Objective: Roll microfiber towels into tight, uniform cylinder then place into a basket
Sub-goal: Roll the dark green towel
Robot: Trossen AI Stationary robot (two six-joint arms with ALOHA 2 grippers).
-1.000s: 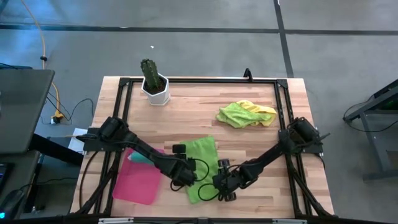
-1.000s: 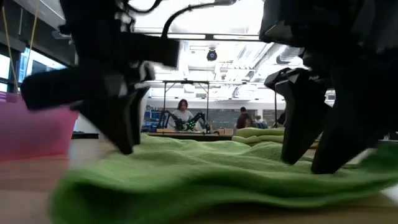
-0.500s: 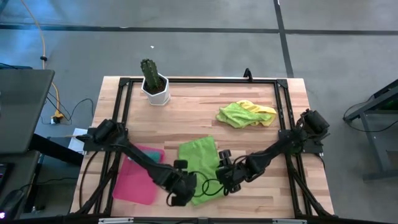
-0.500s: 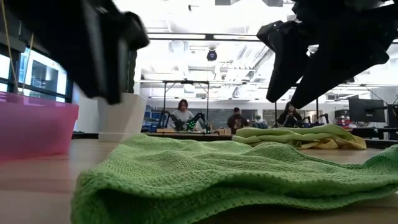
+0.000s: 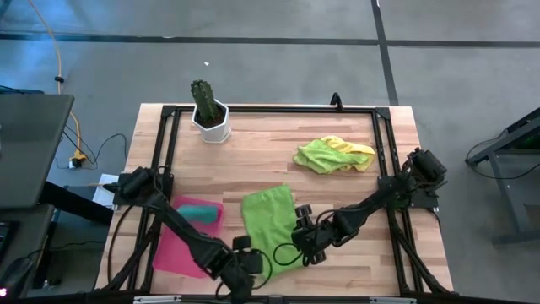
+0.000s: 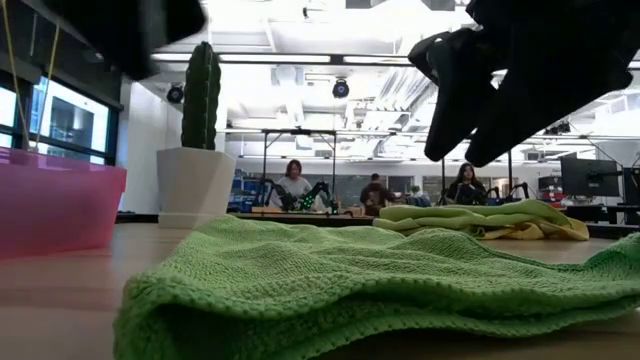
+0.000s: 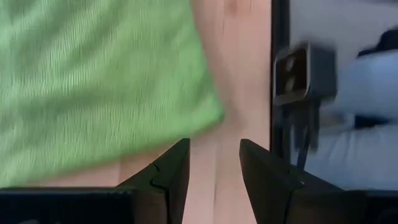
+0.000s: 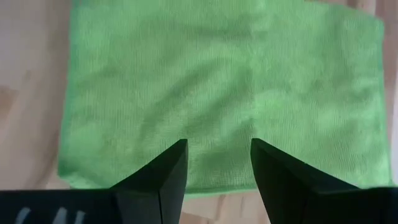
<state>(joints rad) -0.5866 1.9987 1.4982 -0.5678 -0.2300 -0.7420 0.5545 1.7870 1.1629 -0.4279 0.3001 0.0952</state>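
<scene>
The table (image 5: 337, 181) is carrying a pink basket (image 5: 177, 249) beside the left gripper (image 7: 214, 168), already holding a teal roll (image 5: 196, 210). A green towel (image 5: 268, 221) is lying flat just ahead of both grippers. It is looking light, limp and grippy, best pinched at its near edge. The right gripper (image 8: 217, 162) is hovering above the towel's right edge; both are standing part open, holding nothing.

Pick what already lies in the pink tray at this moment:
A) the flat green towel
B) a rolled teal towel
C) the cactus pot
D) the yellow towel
B: in the high view a rolled teal towel lies in the pink tray, while the green towel is spread flat on the table, apart from the tray.
</scene>
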